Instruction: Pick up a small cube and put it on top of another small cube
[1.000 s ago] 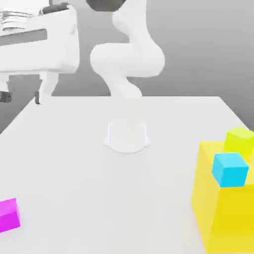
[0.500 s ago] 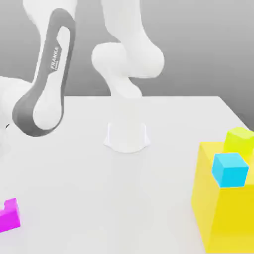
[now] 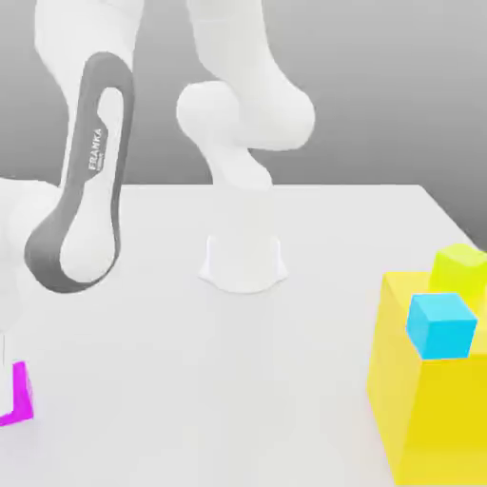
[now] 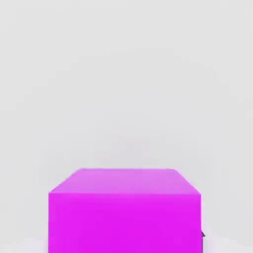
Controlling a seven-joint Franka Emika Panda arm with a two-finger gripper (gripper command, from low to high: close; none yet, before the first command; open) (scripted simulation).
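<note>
Exterior view: small plain magenta cube (image 3: 23, 398) at exterior view's left edge, partly behind white claw (image 3: 6, 388); small cyan cube (image 3: 440, 326) and small lime-yellow cube (image 3: 460, 270) on big yellow block (image 3: 430, 409), exterior view's right, on pale worktop (image 3: 238, 380).
Hand view: claw clenched on magenta cube, by all signs; grasp step done, lift begun; next move calls for further straight lift, then carry towards block; which cube is target, cannot tell.

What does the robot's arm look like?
It's a shiny white arm with smooth, rounded parts, like fat bent tubes. Near the exterior view's left, one part has a long dark gray band with rounded ends, and the word FRANKA is written on it in pale letters.
</note>
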